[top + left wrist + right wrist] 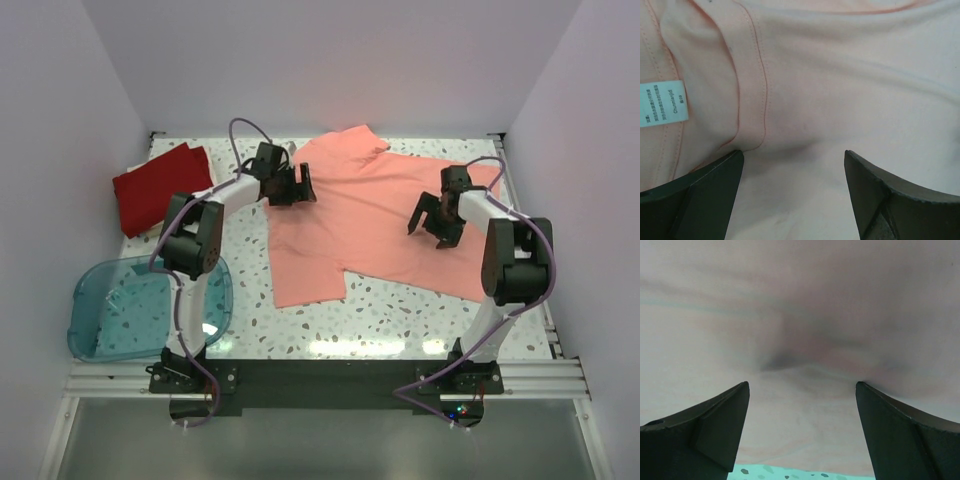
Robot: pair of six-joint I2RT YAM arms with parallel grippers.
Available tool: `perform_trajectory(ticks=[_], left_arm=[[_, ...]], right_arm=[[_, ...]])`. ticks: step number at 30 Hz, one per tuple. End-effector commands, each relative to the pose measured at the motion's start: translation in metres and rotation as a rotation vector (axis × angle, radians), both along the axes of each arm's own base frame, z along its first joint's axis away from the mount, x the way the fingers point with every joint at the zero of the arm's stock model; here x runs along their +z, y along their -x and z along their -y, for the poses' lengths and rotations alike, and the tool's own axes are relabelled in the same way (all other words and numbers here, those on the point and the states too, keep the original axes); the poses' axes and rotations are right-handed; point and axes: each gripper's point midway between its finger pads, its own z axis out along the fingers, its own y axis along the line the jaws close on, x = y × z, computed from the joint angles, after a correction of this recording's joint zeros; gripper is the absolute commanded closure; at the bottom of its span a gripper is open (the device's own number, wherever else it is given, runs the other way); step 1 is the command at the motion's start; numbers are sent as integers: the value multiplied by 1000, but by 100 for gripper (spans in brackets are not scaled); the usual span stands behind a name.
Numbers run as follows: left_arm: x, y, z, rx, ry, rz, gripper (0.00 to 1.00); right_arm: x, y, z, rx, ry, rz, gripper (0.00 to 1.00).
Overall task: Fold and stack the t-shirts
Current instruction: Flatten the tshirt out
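A salmon-pink t-shirt (370,225) lies spread across the middle and right of the table. My left gripper (293,185) is open at its upper left part, near the collar; in the left wrist view the pink cloth (840,90) with a white care label (662,104) fills the frame between the spread fingers (695,195). My right gripper (436,222) is open over the shirt's right part; the right wrist view shows cloth (800,340) close under the spread fingers (705,430). A folded deep red t-shirt (162,187) lies at the far left. The cream-white shirt peeks out from under it.
A translucent blue plastic tub (148,308) stands at the near left beside the left arm's base. White walls enclose the table on three sides. Speckled tabletop (400,320) shows in front of the pink shirt.
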Motion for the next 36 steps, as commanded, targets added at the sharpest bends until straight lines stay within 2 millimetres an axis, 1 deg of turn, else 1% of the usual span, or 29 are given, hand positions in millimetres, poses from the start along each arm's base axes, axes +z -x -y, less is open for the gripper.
perform_trajectory(ticks=[1, 5, 7, 9, 10, 11, 13, 14, 15, 16, 17, 18, 19, 21, 22, 23, 24, 25, 26, 27, 28, 29, 30, 31, 32, 33, 34, 35, 36], left_arm=[[-42, -2, -17, 26, -54, -81, 12], [-45, -22, -15, 29, -57, -60, 12], [-47, -30, -18, 45, -73, -61, 12], [-50, -42, -22, 69, -84, -55, 12], [-45, -52, -22, 78, -80, -35, 12], [-50, -56, -24, 84, -82, -36, 12], [-49, -65, -23, 81, -75, -19, 12], [-46, -74, -19, 76, -66, 1, 12], [-44, -78, -16, 70, -58, 8, 12], [-35, -86, -14, 70, -48, 36, 13], [-37, -88, -14, 70, -47, 38, 12], [-33, -91, -13, 68, -43, 49, 12], [-29, -95, -12, 66, -40, 65, 12], [-17, -100, -10, 65, -32, 97, 12], [-11, -102, -10, 60, -32, 114, 12], [3, -104, -9, 57, -25, 139, 12], [11, -105, -9, 55, -23, 157, 13], [17, -103, -9, 51, -25, 167, 13], [42, -104, -9, 56, -21, 211, 13], [56, -104, -10, 60, -19, 240, 13], [57, -96, -12, 57, -32, 240, 13], [91, -94, -15, 69, -33, 305, 13], [102, -88, -16, 71, -41, 324, 12], [93, -74, -20, 67, -65, 303, 12], [121, -66, -25, 78, -63, 347, 12], [126, -57, -27, 88, -82, 355, 12], [110, -41, -33, 85, -113, 317, 12], [123, -29, -40, 101, -133, 330, 12], [118, -10, -43, 92, -160, 309, 13]], right_arm=[[-5, -13, 3, 8, 12, 22, 10], [-10, -20, -1, 6, -13, 18, 10], [-14, -22, -3, 3, -22, 10, 10], [-16, -29, -5, -3, -36, 9, 10], [-13, -35, -5, -5, -37, 21, 10], [-17, -37, -6, -9, -41, 11, 10], [-17, -42, -7, -9, -48, 13, 11], [-13, -49, -7, -10, -49, 22, 11], [-16, -51, -8, -7, -52, 14, 11], [-13, -57, -8, -4, -55, 25, 11], [-13, -58, -9, -6, -55, 20, 11], [-14, -61, -10, -2, -60, 17, 11], [-11, -66, -10, 0, -65, 28, 11], [-9, -69, -13, 9, -73, 26, 11], [-3, -75, -15, 15, -82, 43, 11], [-2, -76, -16, 20, -86, 40, 11], [1, -78, -16, 21, -92, 46, 11], [8, -83, -20, 29, -106, 64, 11], [12, -84, -20, 30, -112, 69, 11], [15, -85, -21, 34, -118, 73, 11], [25, -88, -23, 40, -125, 96, 11], [29, -88, -24, 41, -129, 101, 11], [34, -90, -25, 42, -131, 113, 11], [38, -90, -24, 43, -132, 121, 11], [45, -90, -24, 47, -129, 132, 11], [48, -89, -24, 51, -129, 135, 11], [50, -88, -24, 52, -128, 136, 11], [56, -86, -24, 59, -127, 141, 11], [57, -83, -24, 63, -127, 137, 11]])
